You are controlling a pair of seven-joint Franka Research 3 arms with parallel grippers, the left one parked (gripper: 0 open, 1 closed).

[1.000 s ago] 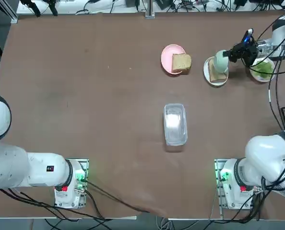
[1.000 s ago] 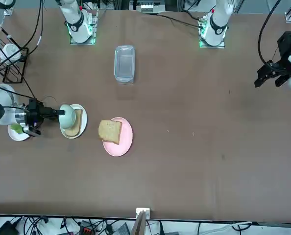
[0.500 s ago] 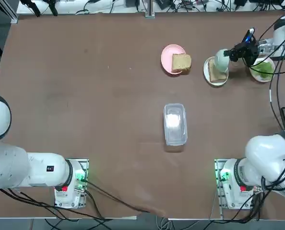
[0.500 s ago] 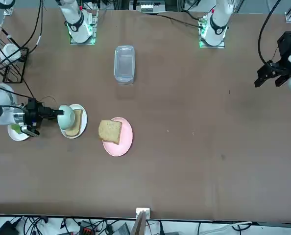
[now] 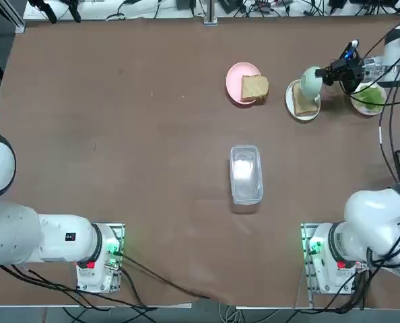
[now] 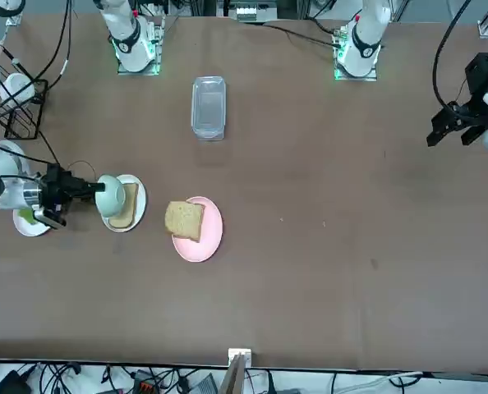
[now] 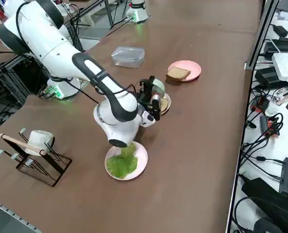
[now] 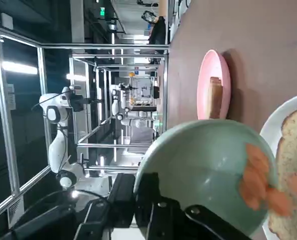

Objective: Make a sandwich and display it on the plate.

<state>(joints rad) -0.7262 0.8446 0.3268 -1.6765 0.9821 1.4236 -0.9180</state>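
Note:
My right gripper is shut on a pale green cup, held tipped on its side over a white plate. On that plate lies one bread slice. In the wrist view, orange pieces sit at the cup's mouth, right beside the bread. A second bread slice rests on the pink plate. Green lettuce lies on another white plate under my wrist, at the table's right end.
A clear lidded container lies mid-table. A wire rack holding a white mug stands near the right end of the table. Cables trail along the table's far edge.
The gripper and the cup have stayed where they were, still over the plate with the bread. Nothing moved.

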